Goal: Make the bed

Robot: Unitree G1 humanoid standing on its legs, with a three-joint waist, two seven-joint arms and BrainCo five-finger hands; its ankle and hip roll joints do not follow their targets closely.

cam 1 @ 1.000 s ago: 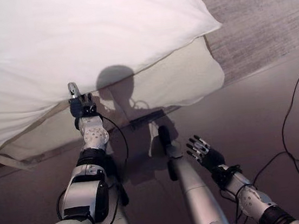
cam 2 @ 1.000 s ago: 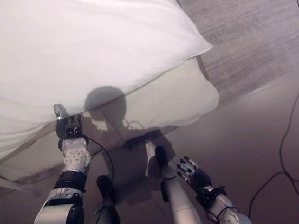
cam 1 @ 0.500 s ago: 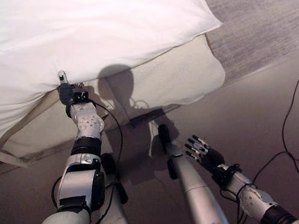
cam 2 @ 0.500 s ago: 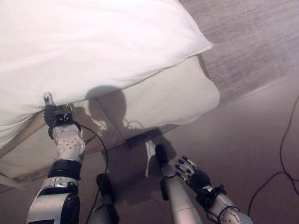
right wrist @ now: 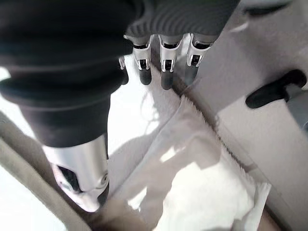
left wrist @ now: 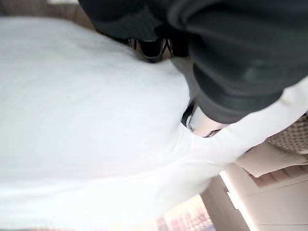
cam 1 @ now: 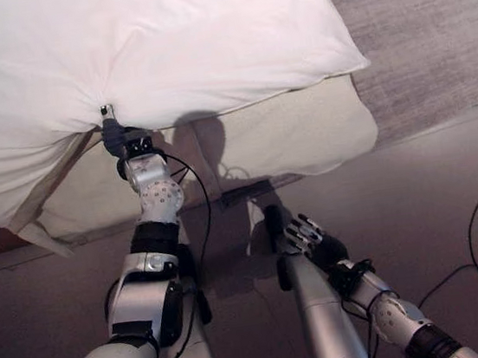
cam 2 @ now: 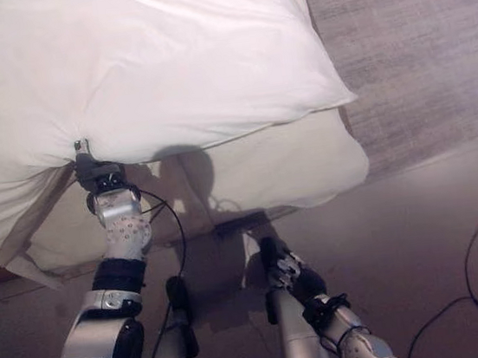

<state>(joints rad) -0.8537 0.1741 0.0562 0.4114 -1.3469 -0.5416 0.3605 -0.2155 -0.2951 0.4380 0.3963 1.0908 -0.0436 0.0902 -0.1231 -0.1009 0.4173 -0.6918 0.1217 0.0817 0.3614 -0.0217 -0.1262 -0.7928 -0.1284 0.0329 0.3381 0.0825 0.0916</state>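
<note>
- White duvet [cam 1: 145,51] spread across the bed, its lower edge overhanging the cream mattress side [cam 1: 286,134].
- Left robot hand [cam 1: 118,140] raised to that lower edge, fingertips tucked into the cloth where a pucker of folds gathers; closed on the duvet edge, thumb tip [left wrist: 202,126] pressed against the white fabric in the left wrist view.
- Duvet corner at the robot's right ending in a soft point above the mattress corner, beside the grey woven rug [cam 1: 429,24].
- At the robot's left, duvet edge sagging lower over the mattress side, with a beige strip [cam 1: 50,241] of bedding hanging beneath it.
- Right robot hand [cam 1: 312,238] held low over the brown floor [cam 1: 416,201], well apart from the bed, fingers straight and relaxed, gripping nothing.
- Right wrist view: those fingers [right wrist: 166,65] in a row, pointing toward pale cloth [right wrist: 192,178] with a frayed edge; cannot tell what that cloth belongs to.
</note>
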